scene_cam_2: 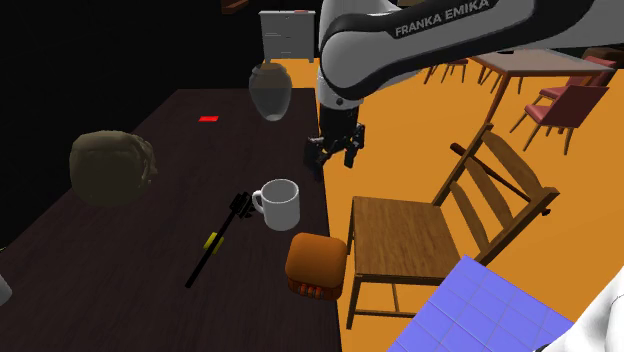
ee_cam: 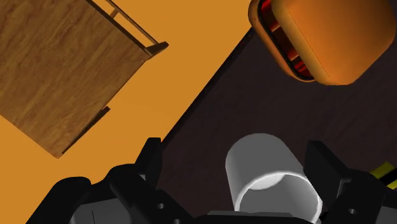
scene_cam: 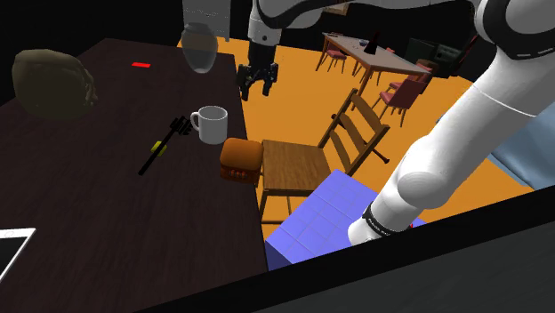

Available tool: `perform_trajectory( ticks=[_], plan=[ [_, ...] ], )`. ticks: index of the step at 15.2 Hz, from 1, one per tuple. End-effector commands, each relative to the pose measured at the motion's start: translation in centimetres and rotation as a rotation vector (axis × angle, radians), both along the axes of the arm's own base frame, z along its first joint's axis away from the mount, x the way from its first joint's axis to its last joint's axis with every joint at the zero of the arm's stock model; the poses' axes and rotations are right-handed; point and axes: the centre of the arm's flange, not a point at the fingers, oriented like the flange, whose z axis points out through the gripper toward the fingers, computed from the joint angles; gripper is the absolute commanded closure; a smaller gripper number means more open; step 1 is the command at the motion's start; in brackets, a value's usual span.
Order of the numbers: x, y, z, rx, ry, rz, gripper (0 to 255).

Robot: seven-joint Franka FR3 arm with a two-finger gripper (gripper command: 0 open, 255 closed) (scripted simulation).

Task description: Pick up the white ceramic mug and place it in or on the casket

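- While the gripper (scene_cam: 256, 86) hung above the table's edge with its black fingers apart and clasping nothing, the mug (scene_cam: 212, 125) stood upright on the dark table (scene_cam: 80, 196), near that edge.
- The mug was plain white, a smooth cylinder with an open mouth, its loop handle turned toward a black-and-yellow tool (scene_cam: 163, 147) just beside it.
- The casket (scene_cam: 241, 160), orange-brown with a rounded lid and red-striped sides, sat near the mug at the table's edge.
- A slatted wooden chair (scene_cam: 293, 164) with visible grain stood beside the table on the orange floor (scene_cam: 302, 98).
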Motion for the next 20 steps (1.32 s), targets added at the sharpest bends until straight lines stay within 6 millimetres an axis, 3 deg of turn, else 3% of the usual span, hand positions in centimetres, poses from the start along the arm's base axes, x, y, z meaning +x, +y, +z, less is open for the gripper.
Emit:
perform_trajectory(
  ticks=[1,11,20],
  plan=[
    [2.1,0.5,-1.6,-0.006,0.004,0.0,0],
    [12.4,2.6,-9.2,-0.033,0.023,0.0,0],
    [12.3,2.7,-13.2,-0.033,0.023,0.0,0]
  ],
)
